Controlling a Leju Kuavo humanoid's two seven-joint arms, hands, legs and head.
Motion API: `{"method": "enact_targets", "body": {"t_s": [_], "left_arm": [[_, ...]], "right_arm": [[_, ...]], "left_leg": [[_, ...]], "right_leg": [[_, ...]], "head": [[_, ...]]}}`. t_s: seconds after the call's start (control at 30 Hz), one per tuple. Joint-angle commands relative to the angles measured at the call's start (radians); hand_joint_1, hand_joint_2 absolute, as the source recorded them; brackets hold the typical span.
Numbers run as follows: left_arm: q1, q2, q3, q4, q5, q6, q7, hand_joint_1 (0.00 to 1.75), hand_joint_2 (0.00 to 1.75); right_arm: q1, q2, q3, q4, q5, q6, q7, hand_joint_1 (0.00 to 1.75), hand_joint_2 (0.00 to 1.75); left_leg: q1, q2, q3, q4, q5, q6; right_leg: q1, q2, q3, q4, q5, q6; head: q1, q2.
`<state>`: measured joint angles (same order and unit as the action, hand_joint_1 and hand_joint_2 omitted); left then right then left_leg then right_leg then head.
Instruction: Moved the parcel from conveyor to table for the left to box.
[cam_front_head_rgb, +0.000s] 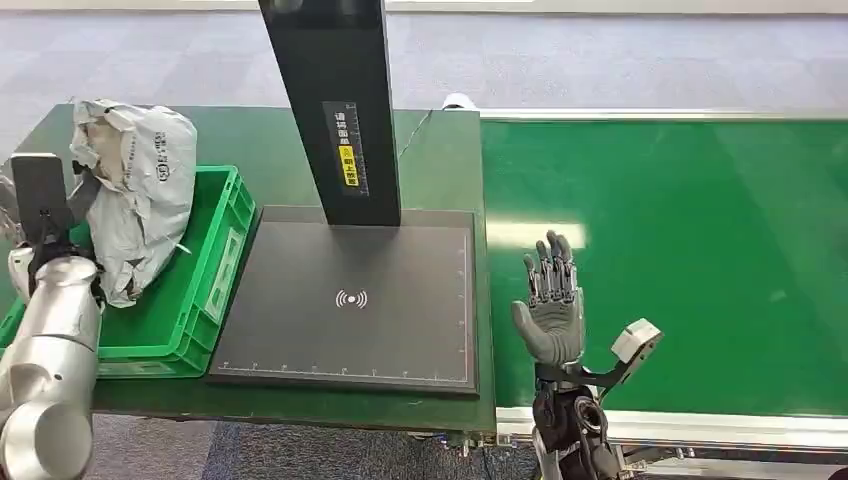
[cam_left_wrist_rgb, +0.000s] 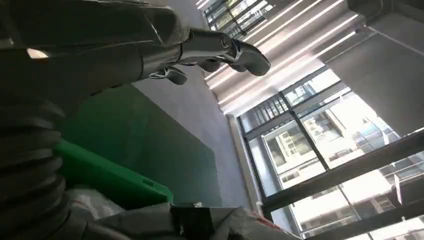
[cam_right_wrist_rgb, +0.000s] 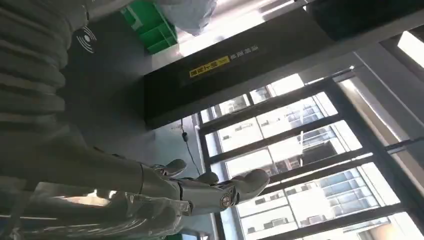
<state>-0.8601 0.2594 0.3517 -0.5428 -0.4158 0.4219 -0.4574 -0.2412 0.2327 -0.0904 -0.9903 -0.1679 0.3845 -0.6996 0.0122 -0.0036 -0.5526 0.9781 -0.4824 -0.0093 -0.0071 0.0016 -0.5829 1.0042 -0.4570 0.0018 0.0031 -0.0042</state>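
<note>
The parcel (cam_front_head_rgb: 140, 190), a crumpled grey-white plastic bag, lies in the green box (cam_front_head_rgb: 215, 270) at the table's left end, leaning over the box's far rim. My left hand (cam_left_wrist_rgb: 220, 50) is beside it above the box, fingers stretched out and holding nothing; the parcel (cam_left_wrist_rgb: 240, 225) and the box rim (cam_left_wrist_rgb: 110, 175) lie under it. My right hand (cam_front_head_rgb: 552, 300) stands upright and open at the near left corner of the green conveyor belt (cam_front_head_rgb: 680, 260), fingers straight and empty. The same hand (cam_right_wrist_rgb: 200, 190) has nothing in it in the right wrist view.
A black scanner plate (cam_front_head_rgb: 350, 300) lies between the box and the belt, with a tall black post (cam_front_head_rgb: 340, 110) rising from its far edge. My left forearm (cam_front_head_rgb: 50, 340) comes in at the near left over the box's corner. Grey carpet lies beyond the table.
</note>
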Motion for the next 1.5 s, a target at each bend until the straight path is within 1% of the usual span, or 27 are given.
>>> {"method": "enact_targets", "body": {"t_s": [0.03, 0.17, 0.27, 0.37, 0.4, 0.47, 0.5, 0.53, 0.6, 0.73, 0.77, 0.83, 0.9, 0.93, 0.97, 1.0, 1.03, 1.07, 1.1, 1.13, 1.17, 1.2, 1.23, 1.33, 1.4, 1.43, 1.5], "left_arm": [[-0.046, 0.055, 0.041, 0.059, -0.012, -0.041, -0.014, 0.00, 1.75], [-0.068, 0.077, 0.042, 0.052, -0.014, -0.052, -0.006, 0.00, 1.75], [-0.099, 0.111, 0.041, 0.053, -0.016, -0.074, 0.007, 0.00, 1.75], [-0.094, 0.158, 0.046, 0.015, 0.006, -0.135, -0.001, 0.00, 1.75], [-0.068, 0.185, 0.045, -0.021, 0.021, -0.162, -0.008, 0.00, 1.75], [-0.008, 0.198, 0.053, -0.091, 0.055, -0.199, -0.013, 0.00, 1.75], [0.103, 0.203, 0.068, -0.189, 0.097, -0.222, -0.043, 0.00, 1.75], [0.159, 0.199, 0.079, -0.242, 0.116, -0.228, -0.037, 0.00, 1.75], [0.332, 0.177, 0.099, -0.410, 0.172, -0.252, -0.045, 0.00, 1.75], [0.345, 0.167, 0.096, -0.437, 0.180, -0.248, -0.035, 0.00, 1.75], [0.372, 0.162, 0.090, -0.462, 0.186, -0.249, -0.040, 0.00, 1.75], [0.550, 0.050, 0.122, -0.659, 0.227, -0.251, -0.077, 0.00, 1.75], [0.665, -0.068, 0.113, -0.809, 0.254, -0.273, -0.119, 0.00, 1.75], [0.720, -0.137, 0.069, -0.891, 0.258, -0.284, -0.146, 0.00, 1.75], [0.762, -0.185, 0.016, -0.949, 0.253, -0.289, -0.162, 0.00, 1.75], [0.807, -0.233, -0.074, -1.002, 0.260, -0.319, -0.180, 0.00, 1.75], [0.827, -0.256, -0.125, -1.021, 0.262, -0.334, -0.192, 0.00, 1.75], [0.863, -0.295, -0.244, -1.038, 0.301, -0.371, -0.206, 0.00, 1.75], [0.877, -0.312, -0.299, -1.036, 0.287, -0.329, -0.218, 0.00, 1.75], [0.880, -0.308, -0.331, -1.029, 0.294, -0.296, -0.224, 0.00, 1.75], [0.880, -0.304, -0.343, -1.027, 0.308, -0.308, -0.225, 0.00, 1.75], [0.900, -0.314, -0.393, -1.022, 0.363, -0.387, -0.229, 0.00, 1.75], [0.912, -0.331, -0.433, -1.002, 0.394, -0.438, -0.227, 0.00, 1.75], [0.900, -0.394, -0.530, -0.868, 0.437, -0.544, -0.241, 0.00, 1.75], [0.864, -0.427, -0.541, -0.794, 0.372, -0.509, -0.241, 0.00, 1.75], [0.844, -0.435, -0.530, -0.739, 0.309, -0.428, -0.241, 0.00, 1.75], [0.817, -0.441, -0.492, -0.671, 0.308, -0.428, -0.241, 0.00, 1.75]], "right_arm": [[0.001, -0.015, -0.011, -0.003, -0.008, -0.008, 0.001, 0.00, 1.75], [-0.002, -0.014, -0.011, -0.003, -0.006, -0.010, 0.001, 0.00, 1.75], [-0.007, -0.014, -0.012, 0.001, -0.007, -0.011, 0.001, 0.00, 1.75], [-0.021, -0.014, -0.016, 0.015, -0.008, -0.012, 0.001, 0.00, 1.75], [-0.022, -0.014, -0.018, 0.015, -0.009, -0.016, 0.001, 0.00, 1.75], [-0.022, -0.013, -0.020, 0.015, -0.010, -0.018, 0.001, 0.00, 1.75], [-0.017, -0.013, -0.023, 0.008, -0.013, -0.021, 0.001, 0.00, 1.75], [-0.015, -0.013, -0.023, 0.006, -0.013, -0.020, 0.001, 0.00, 1.75], [-0.008, -0.015, -0.030, -0.006, -0.017, -0.024, 0.001, 0.00, 1.75], [-0.007, -0.016, -0.031, -0.006, -0.017, -0.022, 0.001, 0.00, 1.75], [-0.005, -0.015, -0.034, -0.010, -0.017, -0.026, 0.001, 0.00, 1.75], [0.012, -0.013, -0.043, -0.037, -0.020, -0.036, 0.001, 0.00, 1.75], [0.031, -0.014, -0.047, -0.058, -0.024, -0.039, 0.001, 0.00, 1.75], [0.040, -0.014, -0.050, -0.067, -0.023, -0.038, 0.001, 0.00, 1.75], [0.043, -0.013, -0.052, -0.070, -0.023, -0.037, 0.001, 0.00, 1.75], [0.044, -0.011, -0.056, -0.072, -0.022, -0.039, 0.001, 0.00, 1.75], [0.044, -0.010, -0.058, -0.070, -0.021, -0.040, 0.001, 0.00, 1.75], [0.037, -0.010, -0.057, -0.057, -0.005, -0.058, 0.001, 0.00, 1.75], [0.033, -0.008, -0.058, -0.054, -0.003, -0.060, 0.001, 0.00, 1.75], [0.031, -0.007, -0.058, -0.053, -0.002, -0.061, 0.001, 0.00, 1.75], [0.030, -0.007, -0.057, -0.051, 0.002, -0.066, 0.001, 0.00, 1.75], [0.023, -0.010, -0.033, -0.045, 0.089, -0.156, 0.001, 0.00, 1.75], [0.007, -0.018, -0.005, 0.000, 0.133, -0.188, 0.001, 0.00, 1.75], [-0.035, -0.022, 0.078, 0.103, 0.253, -0.276, 0.001, 0.00, 1.75], [-0.045, -0.016, 0.113, 0.128, 0.287, -0.311, 0.001, 0.00, 1.75], [-0.045, -0.014, 0.123, 0.137, 0.288, -0.313, 0.001, 0.00, 1.75], [-0.037, -0.015, 0.139, 0.136, 0.287, -0.326, 0.001, 0.00, 1.75]], "left_leg": [[0.001, 0.000, 0.000, 0.000, 0.000, 0.000], [0.001, 0.000, -0.001, 0.001, 0.000, 0.000], [0.001, -0.001, -0.001, 0.001, 0.000, 0.000], [0.001, 0.000, -0.002, 0.001, 0.000, 0.000], [0.001, 0.000, -0.001, 0.001, 0.000, 0.000], [0.001, 0.003, -0.001, 0.001, 0.000, 0.000], [0.001, 0.004, 0.000, 0.000, -0.001, 0.000], [-0.001, 0.006, 0.002, -0.002, 0.000, 0.000], [-0.002, 0.008, 0.004, -0.005, 0.000, 0.001], [-0.001, 0.010, 0.003, -0.002, -0.002, -0.002], [0.000, 0.010, 0.004, -0.003, -0.002, -0.001], [-0.001, 0.009, 0.001, -0.002, -0.001, -0.001], [-0.003, 0.008, 0.006, -0.007, -0.001, 0.000], [-0.003, 0.008, 0.003, -0.004, -0.001, -0.001], [-0.004, 0.007, 0.005, -0.005, -0.001, 0.000], [-0.004, 0.007, 0.006, -0.005, -0.002, 0.000], [-0.005, 0.002, 0.008, -0.007, -0.001, 0.001], [-0.004, 0.004, 0.004, -0.004, -0.002, 0.000], [-0.005, 0.003, 0.005, -0.004, -0.002, 0.001], [-0.004, 0.005, 0.003, -0.002, -0.003, 0.001], [-0.005, 0.005, 0.003, -0.002, -0.004, 0.001], [-0.005, 0.003, 0.003, -0.002, -0.003, 0.002], [-0.004, 0.006, 0.002, -0.001, -0.004, 0.002], [-0.006, 0.008, 0.003, -0.002, -0.005, 0.002], [-0.005, 0.006, 0.005, -0.003, -0.005, 0.002], [-0.005, 0.006, 0.003, -0.002, -0.005, 0.002], [-0.004, 0.006, 0.004, -0.003, -0.004, 0.002]], "right_leg": [[0.001, -0.001, 0.000, 0.000, 0.000, 0.000], [0.001, 0.000, 0.000, 0.000, 0.000, 0.000], [0.002, -0.001, 0.000, 0.000, 0.000, 0.000], [0.002, 0.000, -0.001, 0.000, 0.000, 0.000], [0.001, 0.000, -0.001, 0.000, 0.000, 0.000], [0.001, 0.002, -0.001, 0.000, 0.001, 0.000], [0.001, 0.004, -0.001, 0.000, 0.001, 0.000], [-0.001, 0.006, 0.000, -0.001, 0.001, 0.000], [-0.002, 0.007, 0.001, -0.002, 0.001, 0.000], [-0.001, 0.010, 0.000, -0.001, 0.000, 0.000], [0.000, 0.009, 0.002, -0.002, 0.000, 0.000], [-0.001, 0.008, -0.002, -0.001, 0.000, 0.000], [-0.003, 0.008, 0.004, -0.005, 0.000, 0.001], [-0.003, 0.008, 0.001, -0.002, -0.001, 0.001], [-0.003, 0.006, 0.002, -0.003, -0.001, 0.001], [-0.004, 0.006, 0.003, -0.004, -0.001, 0.001], [-0.005, 0.002, 0.006, -0.007, -0.001, 0.002], [-0.004, 0.004, 0.003, -0.004, -0.002, 0.002], [-0.004, 0.003, 0.003, -0.004, -0.001, 0.002], [-0.004, 0.004, 0.001, -0.003, -0.002, 0.002], [-0.005, 0.005, 0.001, -0.002, -0.002, 0.001], [-0.005, 0.003, 0.003, -0.004, -0.002, 0.002], [-0.004, 0.006, 0.000, -0.003, -0.001, 0.001], [-0.006, 0.008, 0.001, -0.003, -0.001, 0.001], [-0.005, 0.007, 0.004, -0.004, 0.000, 0.001], [-0.005, 0.006, 0.002, -0.003, 0.000, 0.001], [-0.004, 0.006, 0.003, -0.004, 0.000, 0.001]], "head": [[0.000, 0.000], [0.000, 0.000], [0.000, 0.000], [0.000, 0.000], [0.000, 0.000], [0.000, 0.000], [0.000, 0.000], [0.000, 0.000], [0.001, 0.000], [0.000, 0.000], [0.000, 0.000], [0.000, 0.000], [0.000, 0.000], [0.000, 0.000], [0.000, 0.000], [-0.002, 0.000], [-0.001, 0.000], [0.000, 0.000], [-0.002, 0.000], [0.000, 0.000], [-0.002, 0.000], [0.000, 0.000], [0.000, 0.000], [0.000, 0.000], [0.000, 0.000], [0.000, 0.000], [0.000, 0.000]]}}
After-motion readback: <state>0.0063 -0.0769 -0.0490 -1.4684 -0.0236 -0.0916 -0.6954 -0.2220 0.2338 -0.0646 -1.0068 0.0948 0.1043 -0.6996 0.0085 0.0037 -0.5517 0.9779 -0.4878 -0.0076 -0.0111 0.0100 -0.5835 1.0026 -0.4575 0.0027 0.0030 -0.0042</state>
